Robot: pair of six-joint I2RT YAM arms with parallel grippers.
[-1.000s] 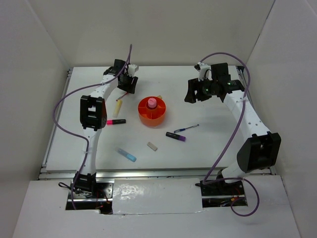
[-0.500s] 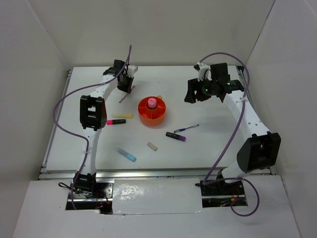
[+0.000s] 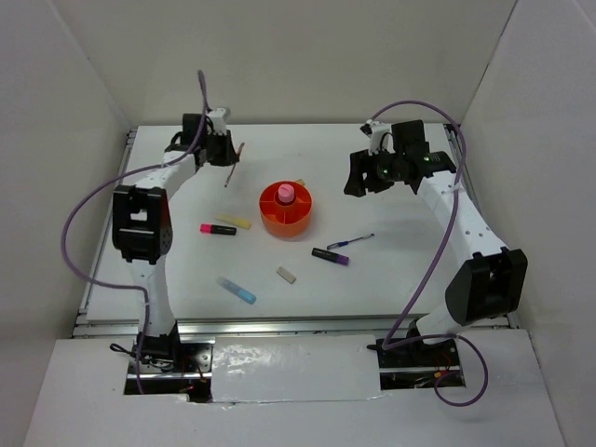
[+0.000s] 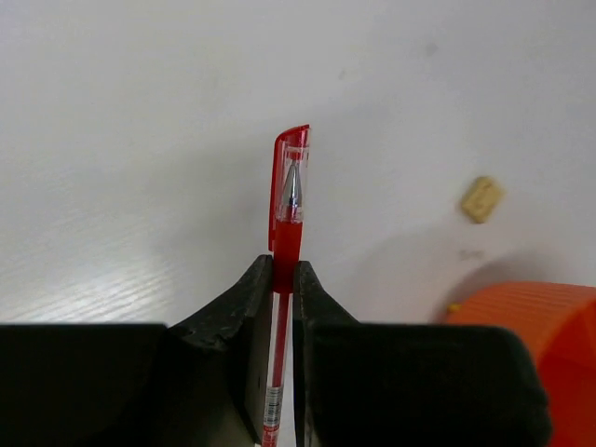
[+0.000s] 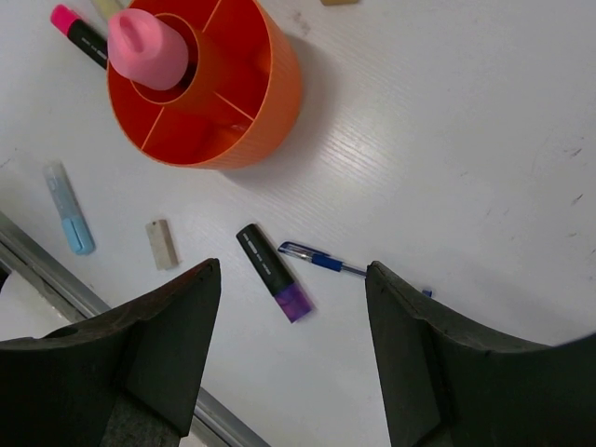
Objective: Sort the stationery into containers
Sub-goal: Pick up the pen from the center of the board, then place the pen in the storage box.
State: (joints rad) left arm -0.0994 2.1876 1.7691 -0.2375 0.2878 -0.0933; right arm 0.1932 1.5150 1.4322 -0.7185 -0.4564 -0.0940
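My left gripper [image 3: 226, 155] is shut on a red pen [image 3: 232, 169] at the back left of the table, left of the orange organizer [image 3: 284, 226]. In the left wrist view the red pen [image 4: 289, 186] sticks out past the closed gripper [image 4: 284, 265]. A pink cylinder [image 3: 286, 194] stands in the organizer's centre cup. My right gripper [image 3: 357, 179] hangs open and empty, high to the right of the organizer [image 5: 270, 102]. Between its fingers I see the purple-black marker [image 5: 273, 272] and the thin blue pen [image 5: 321, 261] on the table.
On the table lie a yellow marker [image 3: 233, 222], a pink-black marker [image 3: 217, 228], a light blue marker [image 3: 237, 291] and a grey-white eraser [image 3: 286, 275]. A small tan scrap [image 4: 481, 198] sits behind the organizer. White walls enclose the table on three sides.
The left gripper shut on the red pen and carried it up and to the left. The yellow marker turned and now lies beside the pink-black marker. The right arm barely moved.
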